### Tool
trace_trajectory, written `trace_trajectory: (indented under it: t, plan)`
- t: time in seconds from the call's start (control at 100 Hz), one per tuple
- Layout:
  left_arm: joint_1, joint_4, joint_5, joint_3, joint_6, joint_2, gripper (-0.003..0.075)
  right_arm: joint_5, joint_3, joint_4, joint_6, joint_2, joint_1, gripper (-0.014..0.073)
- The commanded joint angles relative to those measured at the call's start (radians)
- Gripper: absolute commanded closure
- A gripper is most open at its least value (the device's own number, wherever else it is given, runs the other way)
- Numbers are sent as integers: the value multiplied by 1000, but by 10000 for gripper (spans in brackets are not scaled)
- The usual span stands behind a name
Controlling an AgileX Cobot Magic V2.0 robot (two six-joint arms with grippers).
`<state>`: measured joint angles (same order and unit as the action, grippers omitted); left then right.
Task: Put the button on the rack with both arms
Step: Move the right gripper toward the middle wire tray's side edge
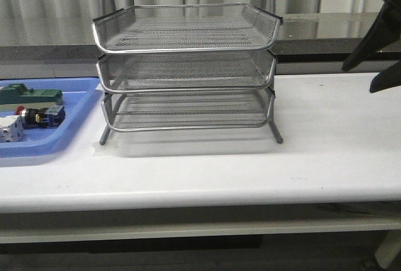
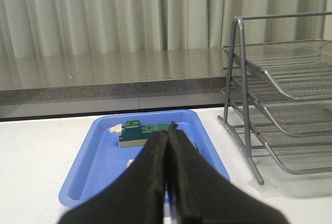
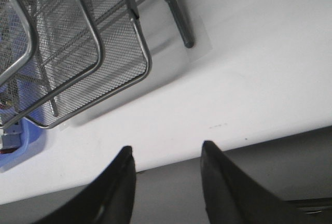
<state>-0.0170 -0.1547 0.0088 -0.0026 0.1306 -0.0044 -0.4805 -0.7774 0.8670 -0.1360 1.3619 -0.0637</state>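
The button [image 1: 37,115], with a red head and blue-black rear, lies in the blue tray [image 1: 75,117] at the table's left, between a green block [image 1: 31,94] and a white part [image 1: 9,130]. The silver three-tier rack [image 1: 188,64] stands mid-table. My left gripper [image 2: 168,130] hovers shut in front of the blue tray [image 2: 98,167] with nothing held; its fingers hide the button in that view, and it is out of the front view. My right gripper [image 3: 166,151] is open and empty, high at the right [image 1: 358,80], above the table's front edge and away from the rack [image 3: 78,53].
In the left wrist view the green block [image 2: 137,132] lies just past my fingertips, and the rack [image 2: 280,105] stands close beside the tray. A grey counter and curtains run behind the table. The blue tray's corner [image 3: 21,146] shows under the rack's mesh.
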Motion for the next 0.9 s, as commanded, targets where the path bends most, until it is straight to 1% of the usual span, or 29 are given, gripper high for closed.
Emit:
trace_trajectory:
  t: [0.0,0.07,0.18,0.23,0.24,0.38,0.48,0.55,0.77,0.89]
  plan:
    - [1,3,-79,54,10,-32,741,35,-34,151,-92,20,-8,265]
    - [1,3,-79,54,10,-32,741,37,-34,276,-181,62,-9,265]
    - [1,3,-79,54,10,-32,741,22,-39,503,-368,123,-9,265]
    - [1,3,-79,54,10,-32,741,-6,-47,617,-465,154,-9,265]
    - [1,3,-79,54,10,-32,741,-10,-48,617,-465,158,-9,265]
    - [1,3,-79,54,10,-32,741,-109,-73,896,-691,246,-9,265]
    - [1,3,-79,54,10,-32,741,-167,-74,1021,-775,294,-9,265]
    - [1,3,-79,54,10,-32,741,-204,-74,1069,-811,326,-9,265]
    - [1,3,-79,54,10,-32,741,-265,-98,1069,-811,393,-9,265]
    - [1,3,-79,54,10,-32,741,-267,-122,1069,-812,396,-9,265]
